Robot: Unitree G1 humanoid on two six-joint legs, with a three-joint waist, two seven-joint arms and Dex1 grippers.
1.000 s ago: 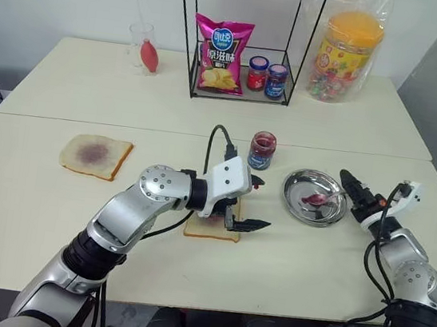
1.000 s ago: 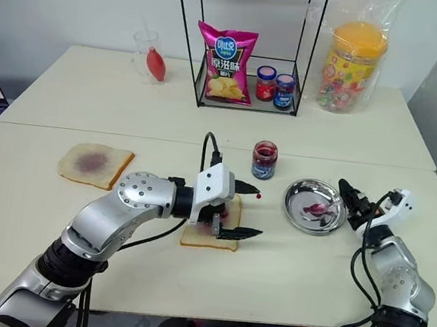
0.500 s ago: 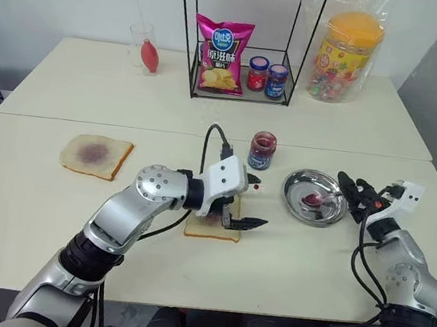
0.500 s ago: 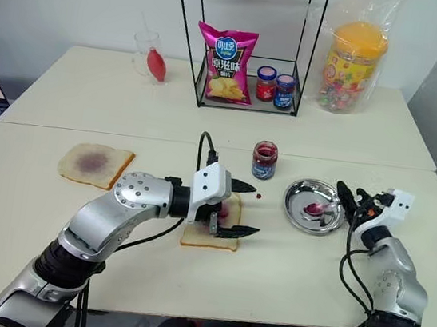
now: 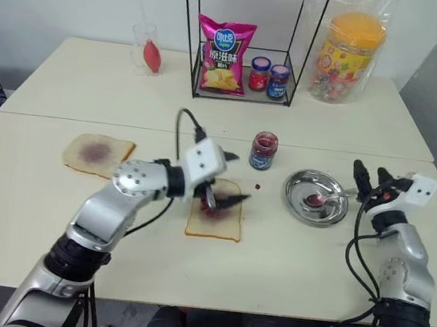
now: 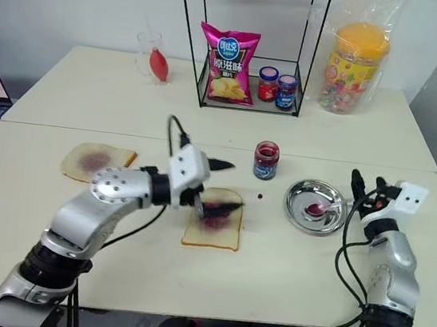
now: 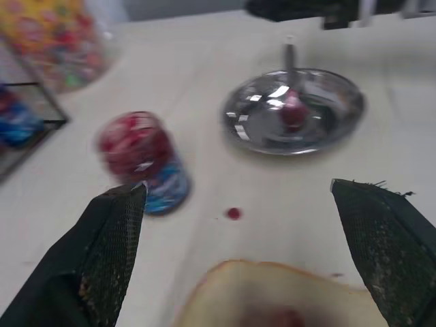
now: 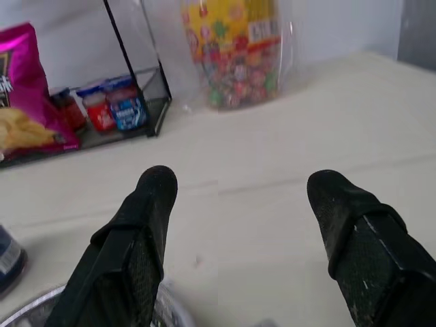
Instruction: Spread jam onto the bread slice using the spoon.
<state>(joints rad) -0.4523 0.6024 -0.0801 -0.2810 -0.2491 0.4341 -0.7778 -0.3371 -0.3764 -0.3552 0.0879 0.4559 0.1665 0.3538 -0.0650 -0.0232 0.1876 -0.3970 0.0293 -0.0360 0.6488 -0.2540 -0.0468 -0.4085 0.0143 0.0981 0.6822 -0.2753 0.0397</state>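
Left eye view has my left pincer spread wide and empty well above the bread slice, whose middle carries a purple-red patch. My right pincer is parted too, holding nothing, raised just beyond the right rim of the steel dish. The spoon lies in that dish, bowl down in a red smear, handle tipped toward my right pincer. The jam sits in its open jar between my two pincers, just ahead of the left one.

Risks, as I judge them: the patch covers only the middle of the slice, so more spreading may be needed, and the thin spoon handle could slip or skid the dish when I reach for it. My lower left finger hangs high over the sticky patch but could smear it or drag the slice if lowered. A red drop already marks the tabletop near the jar.

Writing: the jar's blue label is unreadable, and the pink crisp bag bears characters I cannot make out.
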